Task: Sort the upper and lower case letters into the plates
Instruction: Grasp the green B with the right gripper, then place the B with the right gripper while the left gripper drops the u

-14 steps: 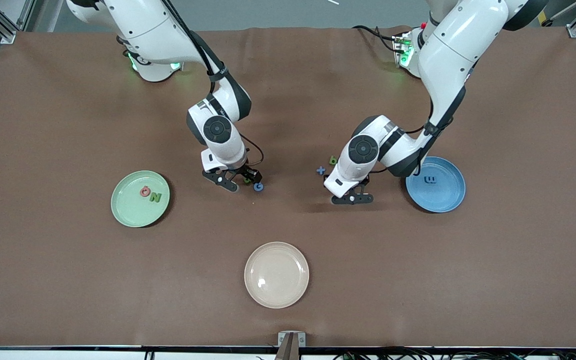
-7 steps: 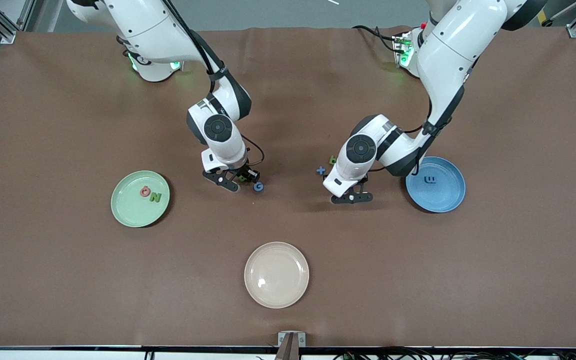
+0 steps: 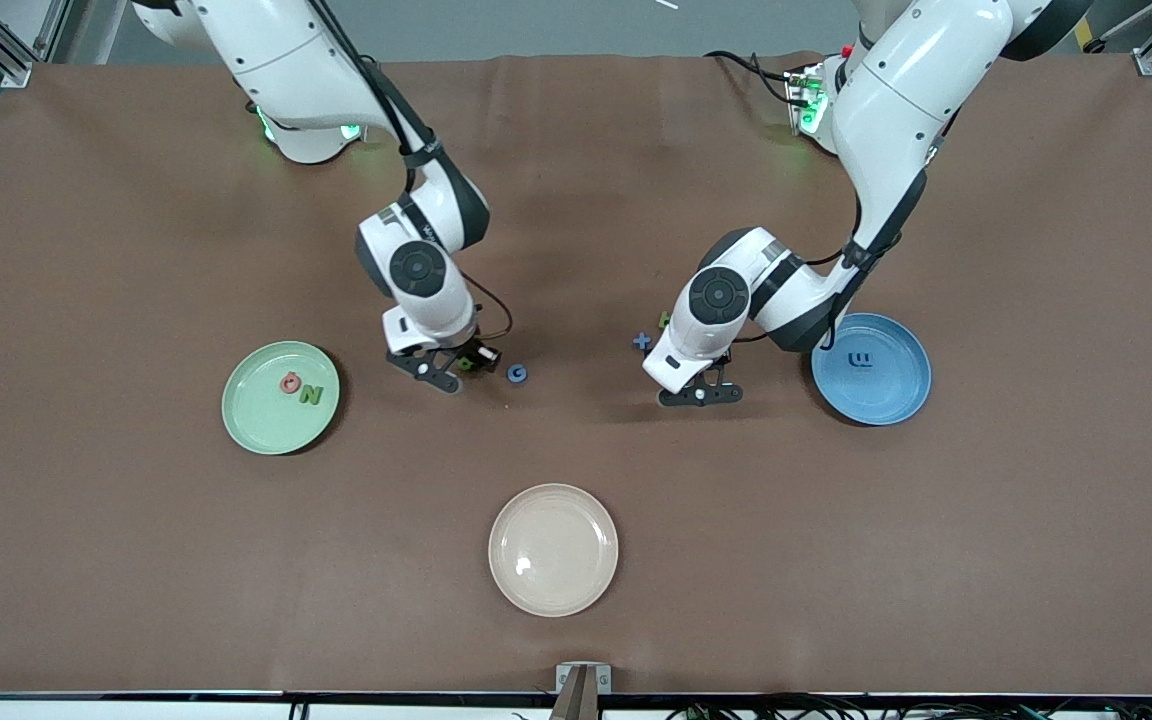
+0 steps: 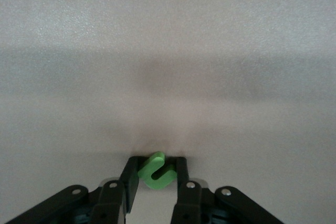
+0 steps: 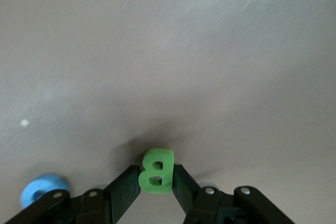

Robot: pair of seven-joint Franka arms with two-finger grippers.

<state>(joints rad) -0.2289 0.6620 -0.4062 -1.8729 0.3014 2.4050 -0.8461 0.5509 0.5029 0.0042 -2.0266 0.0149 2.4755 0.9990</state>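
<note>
Your right claw [image 5: 156, 182] is clenched on a green B [image 5: 156, 171], low over the tabletop [image 3: 836, 560] beside the blue G [image 3: 516, 374]. Your left claw [image 4: 156, 182] grips a green u [image 4: 156, 171] close to the blue plate [image 3: 901, 395], which holds 1 blue m [image 3: 863, 359]. The green plate [image 3: 261, 420] carries a pink O [image 3: 290, 382] and a green N [image 3: 311, 394]. A blue x [image 3: 642, 342] lies on the tabletop beside your left arm's wrist.

My right gripper [image 5: 156, 182] pinches a green B [image 5: 156, 171]. A blue G [image 3: 516, 374] lies on the table; a green N [image 3: 310, 394] lies in the green plate [image 3: 254, 420].
</note>
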